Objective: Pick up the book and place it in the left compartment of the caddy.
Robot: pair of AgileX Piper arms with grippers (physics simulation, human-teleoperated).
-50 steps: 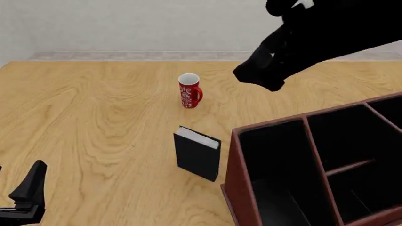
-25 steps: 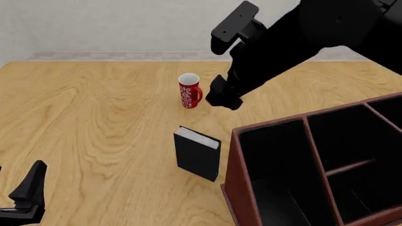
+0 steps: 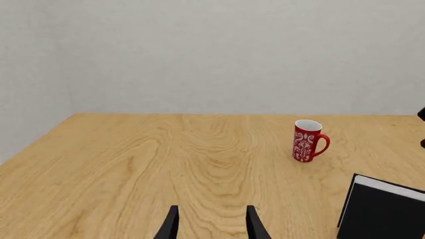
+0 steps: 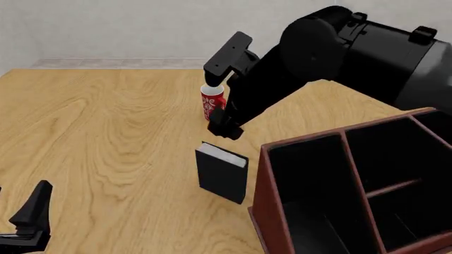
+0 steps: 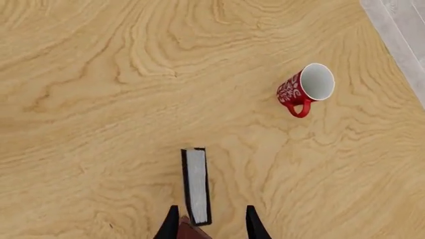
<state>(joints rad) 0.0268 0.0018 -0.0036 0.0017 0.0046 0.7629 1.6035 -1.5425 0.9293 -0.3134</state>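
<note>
We see the right gripper [image 4: 224, 126] has swung down and leftward since half a second ago, now hanging just above the book [image 4: 222, 172] and partly hiding the mug [image 4: 211, 101]; its fingers [image 5: 170, 225] are spread with nothing between them. The book stands upright on the table [image 4: 106, 137], just beside the caddy [image 4: 353, 196] at its 9 o'clock, outside the left compartment [image 4: 310, 190]. The left gripper [image 3: 209, 226] stays low at 7 o'clock, parted and empty.
</note>
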